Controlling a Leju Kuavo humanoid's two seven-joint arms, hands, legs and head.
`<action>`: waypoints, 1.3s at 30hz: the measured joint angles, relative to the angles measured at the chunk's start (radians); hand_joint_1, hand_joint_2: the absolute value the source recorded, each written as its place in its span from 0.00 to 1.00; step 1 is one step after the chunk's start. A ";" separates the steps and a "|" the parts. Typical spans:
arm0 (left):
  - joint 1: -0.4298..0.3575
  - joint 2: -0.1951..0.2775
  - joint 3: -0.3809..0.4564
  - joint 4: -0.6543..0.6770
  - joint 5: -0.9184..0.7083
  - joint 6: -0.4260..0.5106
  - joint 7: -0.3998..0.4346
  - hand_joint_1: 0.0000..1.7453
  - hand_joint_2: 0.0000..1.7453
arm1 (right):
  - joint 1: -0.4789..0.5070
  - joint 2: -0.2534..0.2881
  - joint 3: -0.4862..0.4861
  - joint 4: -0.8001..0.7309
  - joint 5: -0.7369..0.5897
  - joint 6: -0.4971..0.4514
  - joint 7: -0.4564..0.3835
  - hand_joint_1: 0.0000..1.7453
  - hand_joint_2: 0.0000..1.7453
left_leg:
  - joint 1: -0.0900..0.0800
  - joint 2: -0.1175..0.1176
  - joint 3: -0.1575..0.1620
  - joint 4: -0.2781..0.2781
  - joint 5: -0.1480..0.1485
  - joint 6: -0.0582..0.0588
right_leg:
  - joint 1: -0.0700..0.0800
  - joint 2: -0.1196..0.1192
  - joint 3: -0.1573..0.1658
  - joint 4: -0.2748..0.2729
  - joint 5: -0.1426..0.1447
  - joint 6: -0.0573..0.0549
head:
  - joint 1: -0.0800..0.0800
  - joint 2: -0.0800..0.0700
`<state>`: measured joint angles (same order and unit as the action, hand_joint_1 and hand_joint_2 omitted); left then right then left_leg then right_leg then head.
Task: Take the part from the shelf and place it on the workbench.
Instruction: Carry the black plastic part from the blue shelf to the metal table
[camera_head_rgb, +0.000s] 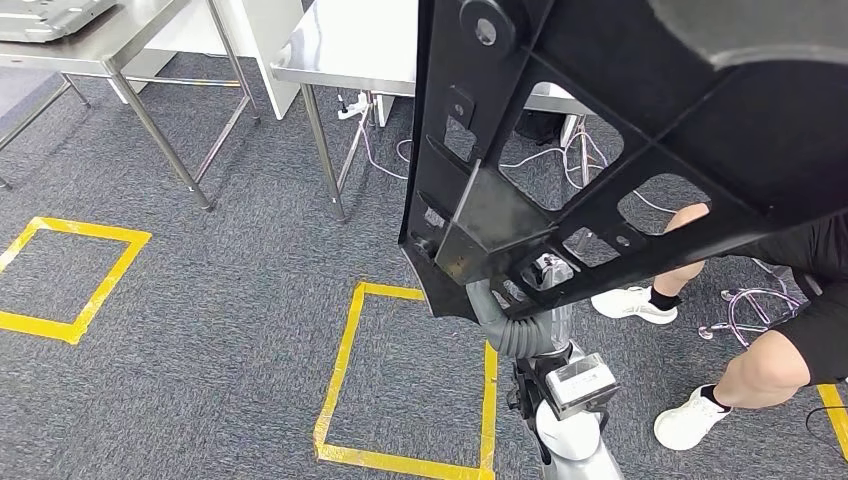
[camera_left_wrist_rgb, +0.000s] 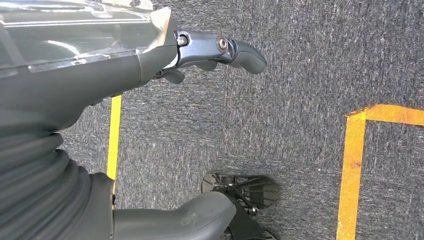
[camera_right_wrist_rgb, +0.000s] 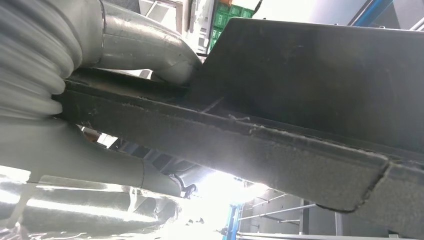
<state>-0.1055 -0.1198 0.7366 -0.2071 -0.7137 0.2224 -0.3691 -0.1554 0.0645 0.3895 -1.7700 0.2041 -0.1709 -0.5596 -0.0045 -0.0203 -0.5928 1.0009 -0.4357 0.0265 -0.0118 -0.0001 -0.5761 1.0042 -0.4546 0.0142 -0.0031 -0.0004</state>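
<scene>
Grey, short-pile carpet marked with yellow tape squares (camera_head_rgb: 400, 380) fills the lower half of the head view, a dull, grippy-looking floor.

Nearest the camera, in the upper right of that frame, the part (camera_head_rgb: 600, 130) is carried high: a large black moulded panel, flat and ribbed, pierced by several open windows with bolt holes along its frame. It looks rigid and fairly light for its bulk, though awkwardly broad, so I judge it prone to swinging or twisting about a single grip; its matte, slightly rough edge should not slip easily. The thick outer rim or a cross-rib seems the sound place to hold.

The right hand (camera_right_wrist_rgb: 150, 55) grips exactly there: in the right wrist view the pale thumb lies over one face of the rim and the palm sits against the other, fingers clamped on the part.

The left hand (camera_left_wrist_rgb: 220, 50) hangs over the carpet holding nothing, its dark fingers stretched out loosely apart.

Farther off, at the top of the head view, stand two stainless-steel tables (camera_head_rgb: 340, 50) with thin tubular legs, smooth and reflective. A seated person's legs (camera_head_rgb: 740, 370) occupy the lower right.
</scene>
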 joint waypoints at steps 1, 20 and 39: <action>0.000 0.000 0.000 0.000 0.000 0.000 0.000 0.00 1.00 | 0.000 0.000 0.000 0.000 0.000 0.000 0.000 1.00 1.00 | 0.000 0.000 0.000 0.000 0.000 0.000 | 0.000 0.000 0.000 0.000 0.000 0.000 | 0.000 0.000; 0.000 0.000 0.000 0.000 0.000 0.000 -0.001 0.00 1.00 | 0.000 0.000 0.000 0.000 0.000 0.000 0.000 1.00 1.00 | 0.000 0.000 0.000 0.000 0.000 0.000 | 0.000 0.000 0.000 0.000 0.000 0.000 | 0.000 0.000; 0.001 0.000 0.000 0.000 0.000 -0.002 -0.009 0.00 1.00 | 0.001 0.000 -0.005 0.004 -0.003 -0.004 0.003 1.00 1.00 | -0.002 -0.001 0.006 -0.012 -0.009 0.036 | -0.001 0.000 0.009 0.008 0.012 0.025 | 0.000 0.000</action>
<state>-0.1041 -0.1197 0.7366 -0.2071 -0.7137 0.2209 -0.3783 -0.1546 0.0645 0.3848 -1.7661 0.2015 -0.1752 -0.5570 -0.0063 -0.0210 -0.5866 0.9890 -0.4451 0.0626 -0.0130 0.0000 -0.5673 1.0121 -0.4428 0.0396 -0.0028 -0.0002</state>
